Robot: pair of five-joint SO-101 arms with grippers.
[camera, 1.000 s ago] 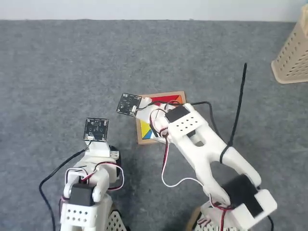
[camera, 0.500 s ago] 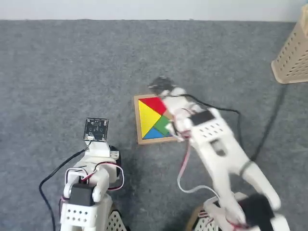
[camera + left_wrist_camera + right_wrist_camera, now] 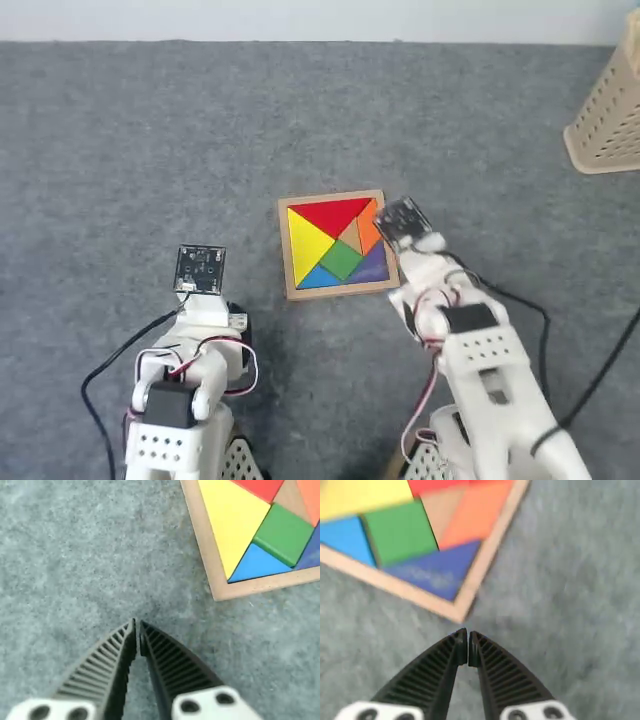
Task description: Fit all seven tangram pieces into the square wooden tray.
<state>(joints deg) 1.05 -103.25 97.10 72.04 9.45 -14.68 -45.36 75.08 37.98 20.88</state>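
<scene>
The square wooden tray (image 3: 336, 293) lies mid-table, filled with coloured tangram pieces: red (image 3: 328, 213), yellow (image 3: 306, 245), green (image 3: 342, 260), blue, purple, orange and tan. My right gripper (image 3: 467, 633) is shut and empty, hovering just off the tray's corner (image 3: 460, 614) by the purple piece (image 3: 436, 574). The right arm (image 3: 470, 345) stands at the tray's right side. My left gripper (image 3: 137, 625) is shut and empty over bare carpet, short of the tray rim (image 3: 260, 586) near the blue piece (image 3: 255, 566). The left arm (image 3: 185, 390) sits at the lower left.
Grey carpet covers the table. A cream perforated container (image 3: 606, 105) stands at the far right edge. A black cable (image 3: 600, 370) runs beside the right arm.
The right arm has pulled back off the tray toward its near right corner. The whole tray now shows. The left arm has not moved.
</scene>
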